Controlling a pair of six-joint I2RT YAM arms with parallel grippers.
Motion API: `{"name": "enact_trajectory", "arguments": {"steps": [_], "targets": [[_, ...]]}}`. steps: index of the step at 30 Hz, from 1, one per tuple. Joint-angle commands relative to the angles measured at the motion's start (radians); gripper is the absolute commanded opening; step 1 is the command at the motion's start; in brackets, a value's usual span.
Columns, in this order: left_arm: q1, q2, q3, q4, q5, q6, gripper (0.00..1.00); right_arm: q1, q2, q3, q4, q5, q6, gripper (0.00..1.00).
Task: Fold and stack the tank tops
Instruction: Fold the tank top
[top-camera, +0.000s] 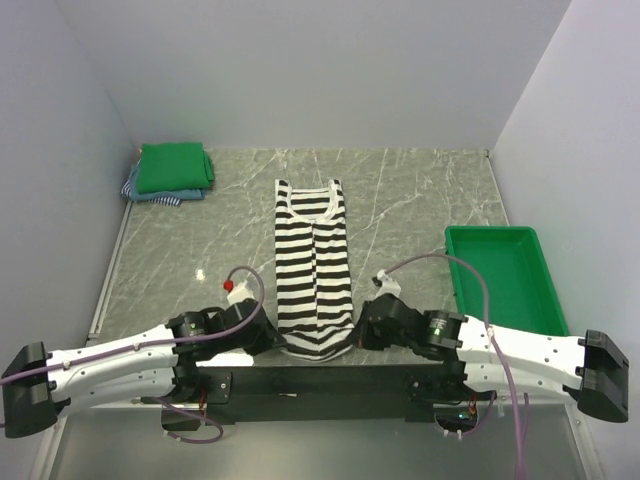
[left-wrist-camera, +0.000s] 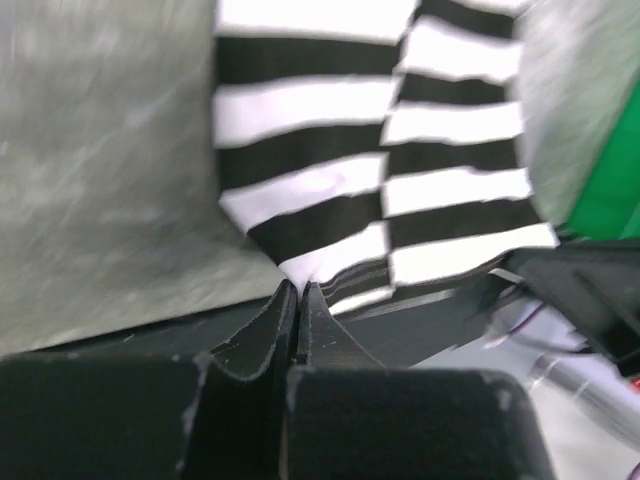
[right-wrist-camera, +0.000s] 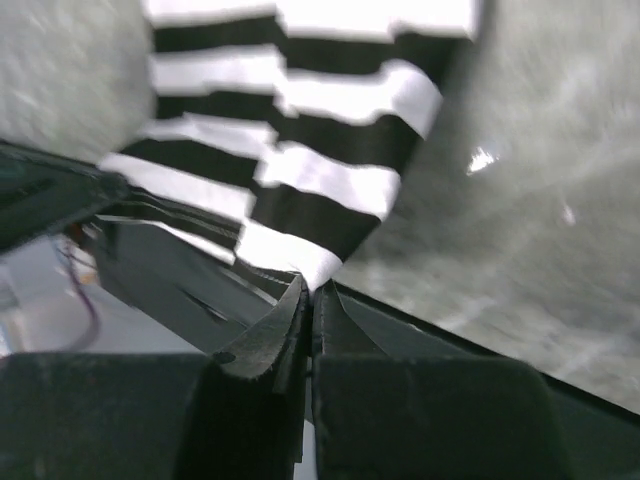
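Black-and-white striped tank top (top-camera: 314, 270) lies long, narrow.

One striped top (top-camera: 313, 270), one stack (top-camera: 172, 170), one tray (top-camera: 510, 280)

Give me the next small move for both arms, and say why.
Probably lift the near hem and carry it toward the neckline. The left end effector and right end effector are each shut on a bottom corner of the striped tank top, which lies flat as a long narrow strip, not yet folded in half.
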Motion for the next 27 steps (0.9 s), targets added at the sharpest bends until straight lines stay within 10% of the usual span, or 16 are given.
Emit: {"name": "enact_trajectory", "arguments": {"steps": [1, 16, 27], "targets": [[0.074, 0.019, 0.085, -0.003, -0.060, 0.064, 0.00, -0.061, 0.052, 0.106, -0.021, 0.038, -0.061, 0.00], [0.557, 0.417, 0.357, 0.271, 0.058, 0.443, 0.01, -0.443, 0.421, 0.415, 0.156, -0.127, -0.372, 0.00], [0.719, 0.855, 0.607, 0.458, 0.230, 0.537, 0.01, -0.620, 0.816, 0.705, 0.190, -0.247, -0.447, 0.00]]}}
